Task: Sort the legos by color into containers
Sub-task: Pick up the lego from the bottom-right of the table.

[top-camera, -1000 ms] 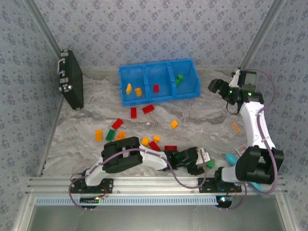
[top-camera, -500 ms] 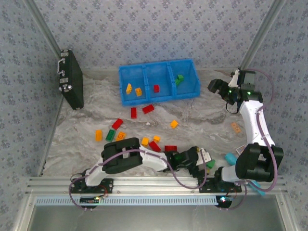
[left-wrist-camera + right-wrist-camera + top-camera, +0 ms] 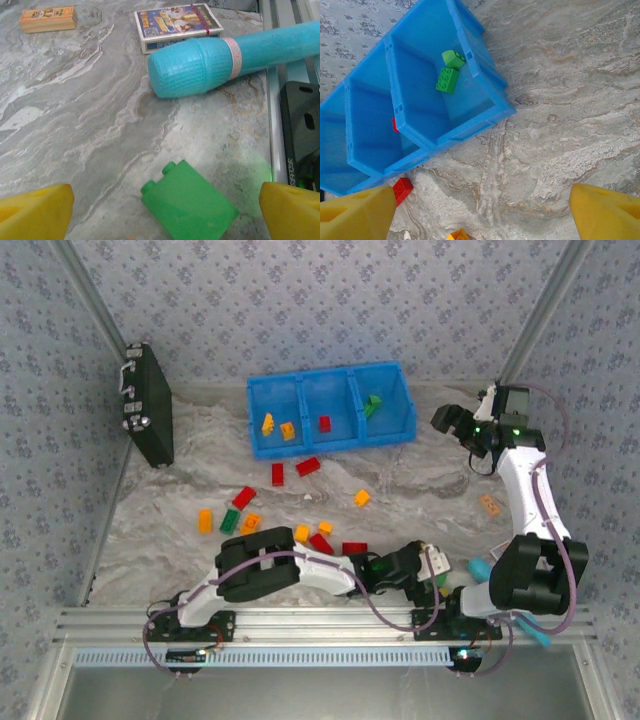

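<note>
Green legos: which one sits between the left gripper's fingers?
The green brick by the cyan tube, framed by the open left gripper. Two other greens lie in the blue bin, one among loose bricks.

A green lego (image 3: pixel 189 205) lies tilted on the marbled grey table (image 3: pixel 75 115) at bottom centre, studs toward the upper left. The left hand (image 3: pixel 162 210) has its yellow fingers (image 3: pixel 35 210) in the two lower corners, set wide apart, and neither touches the brick. A cyan tube (image 3: pixel 210 62) slants across the upper right, just below a printed card box (image 3: pixel 177 25). A wooden block (image 3: pixel 48 18) sits at upper left. A metal rail (image 3: pixel 272 110) runs down the right edge.
</note>
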Controlling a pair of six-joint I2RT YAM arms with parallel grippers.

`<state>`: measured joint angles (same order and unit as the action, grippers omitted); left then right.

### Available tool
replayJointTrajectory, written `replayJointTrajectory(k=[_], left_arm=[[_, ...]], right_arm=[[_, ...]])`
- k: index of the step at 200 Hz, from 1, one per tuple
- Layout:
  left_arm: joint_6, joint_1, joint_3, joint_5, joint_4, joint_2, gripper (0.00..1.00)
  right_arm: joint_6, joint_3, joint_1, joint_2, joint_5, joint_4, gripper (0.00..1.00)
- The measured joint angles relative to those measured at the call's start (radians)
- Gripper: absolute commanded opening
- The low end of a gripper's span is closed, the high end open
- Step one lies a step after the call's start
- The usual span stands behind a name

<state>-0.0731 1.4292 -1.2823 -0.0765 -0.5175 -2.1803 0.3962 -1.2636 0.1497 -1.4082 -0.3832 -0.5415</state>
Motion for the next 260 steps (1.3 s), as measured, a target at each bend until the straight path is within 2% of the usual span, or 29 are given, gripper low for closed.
replayJointTrajectory(k=[68, 150, 202, 237, 260], left_arm=[[-0.020, 0.000, -0.096, -0.010, 0.105, -0.062, 0.94], [-0.077, 0.005, -0.131, -0.075, 0.199, -0.082, 0.79], [-0.093, 0.004, -0.135, -0.089, 0.197, -0.086, 0.63], [-0.093, 0.001, -0.133, -0.063, 0.145, -0.100, 0.40], [-0.095, -0.003, -0.121, -0.040, 0.118, -0.100, 0.38]], right_arm=[[0.000, -0.002, 0.000, -0.009, 0.000, 0.000, 0.91], [0.000, -0.002, 0.001, -0.013, 0.000, 0.000, 0.91], [0.000, -0.003, 0.005, -0.013, 0.000, 0.000, 0.91], [0.000, -0.003, 0.019, -0.013, 0.000, 0.000, 0.91], [0.000, -0.003, 0.033, -0.013, 0.001, 0.000, 0.91]])
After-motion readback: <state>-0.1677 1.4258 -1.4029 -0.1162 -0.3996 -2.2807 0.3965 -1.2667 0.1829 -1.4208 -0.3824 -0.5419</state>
